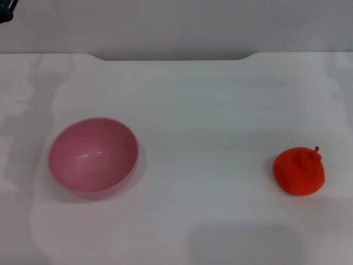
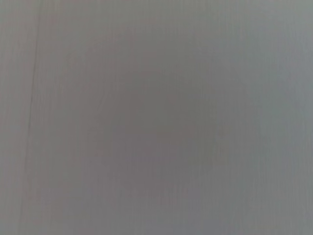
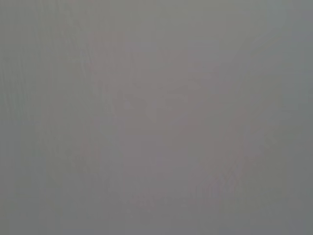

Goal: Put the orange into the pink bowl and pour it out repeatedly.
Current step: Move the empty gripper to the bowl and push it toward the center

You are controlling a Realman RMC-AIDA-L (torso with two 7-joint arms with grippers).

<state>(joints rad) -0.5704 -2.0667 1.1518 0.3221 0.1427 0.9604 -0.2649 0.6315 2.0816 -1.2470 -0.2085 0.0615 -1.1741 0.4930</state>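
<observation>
Two things are being carried by the white counter [image 1: 209,99]: the pink bowl [image 1: 92,157] is being shown upright and empty on the robot's left, and the orange [image 1: 299,170] is lying well apart on the right, stem nub up. Neither gripper is being shown, so the jaws' state cannot be seen.

A white table [image 1: 209,99] with a notched far edge meets grey wall.
</observation>
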